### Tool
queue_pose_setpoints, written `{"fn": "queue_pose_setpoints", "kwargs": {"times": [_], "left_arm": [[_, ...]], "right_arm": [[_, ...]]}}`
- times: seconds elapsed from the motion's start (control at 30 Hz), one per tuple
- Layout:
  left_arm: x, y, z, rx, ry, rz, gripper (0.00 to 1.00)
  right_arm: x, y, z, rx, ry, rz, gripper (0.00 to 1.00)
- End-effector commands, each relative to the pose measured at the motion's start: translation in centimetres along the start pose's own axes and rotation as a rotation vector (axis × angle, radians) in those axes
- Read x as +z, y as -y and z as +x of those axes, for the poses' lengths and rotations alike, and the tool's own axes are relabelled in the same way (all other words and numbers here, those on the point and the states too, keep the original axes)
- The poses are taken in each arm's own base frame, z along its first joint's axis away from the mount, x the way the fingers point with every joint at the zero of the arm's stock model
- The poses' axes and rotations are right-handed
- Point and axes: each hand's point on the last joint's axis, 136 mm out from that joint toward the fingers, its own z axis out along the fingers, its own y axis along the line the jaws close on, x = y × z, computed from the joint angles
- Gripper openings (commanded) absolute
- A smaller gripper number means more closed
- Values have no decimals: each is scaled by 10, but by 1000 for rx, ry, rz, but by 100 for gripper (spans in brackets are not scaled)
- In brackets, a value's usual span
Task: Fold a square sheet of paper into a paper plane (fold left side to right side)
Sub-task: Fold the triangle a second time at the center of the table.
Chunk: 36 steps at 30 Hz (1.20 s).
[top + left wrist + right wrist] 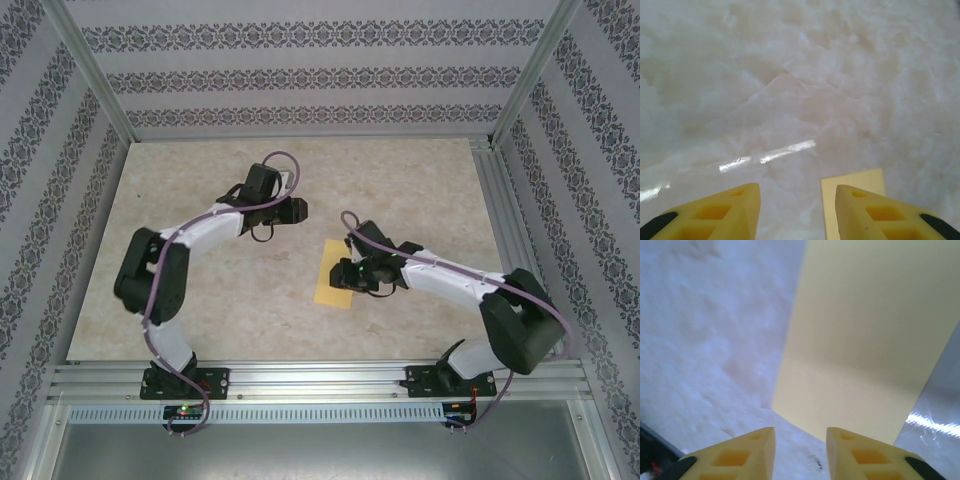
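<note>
A thin pale-yellow sheet of paper (331,288) lies flat on the glossy, marble-patterned beige table (200,290), a little right of centre. From above it reads as a narrow upright rectangle, not a full square.

The right gripper (800,432) sits low at the paper's right edge, and the black wrist hides part of that edge in the overhead view. Its wrist camera shows two yellow fingers (747,455) parted. Bare table shows in the gap and nothing is pinched. The paper spreads out just ahead of them, and one finger overlaps its near edge.

The left gripper (797,190) hangs over the table up and to the left of the paper, apart from it. Its yellow fingers are also spread, with only tabletop between them. A corner of the paper peeks out beside one finger, which partly covers it.

White arm links carry looping purple cables (290,165). Grey-and-white floral-patterned walls (300,75) close in three sides, held by aluminium corner posts (90,70). Slotted aluminium rails (320,378) run along the near edge where both arm bases are bolted. Ceiling light streaks across the shiny tabletop.
</note>
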Motion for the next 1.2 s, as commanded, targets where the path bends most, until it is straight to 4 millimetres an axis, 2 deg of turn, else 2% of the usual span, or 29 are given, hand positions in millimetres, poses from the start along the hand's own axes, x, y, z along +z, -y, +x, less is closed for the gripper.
{"fn": "queue_pose_setpoints", "kwargs": {"times": [0.0, 0.13, 0.23, 0.3, 0.5, 0.63, 0.73, 0.87, 1.03, 1.17], "left_arm": [[-20, 10, 17, 11, 19, 35, 48], [-30, 26, 60, -7, -45, 74, 48], [-26, 40, 91, -43, -102, 120, 48], [-21, 49, 111, -69, -134, 141, 48], [-10, 56, 149, -147, -213, 128, 48], [-4, 55, 171, -164, -271, 98, 48], [-2, 56, 180, -171, -288, 88, 49], [0, 56, 188, -179, -310, 77, 49], [-1, 53, 198, -190, -338, 55, 49], [-5, 56, 203, -214, -349, 60, 50]], "right_arm": [[-23, 2, -22, -4, 66, -34, 36], [-23, 25, -18, 70, 48, -50, 37], [-17, 38, -14, 140, 34, -78, 38], [-15, 48, -18, 171, 48, -82, 38], [-24, 72, -42, 124, 82, 58, 40], [-13, 75, -45, 128, 47, 75, 40], [-7, 68, -43, 138, 35, 55, 42], [-1, 60, -26, 152, 2, 48, 46], [4, 61, -3, 196, -14, 31, 47], [4, 65, 4, 208, -20, 39, 47]]}}
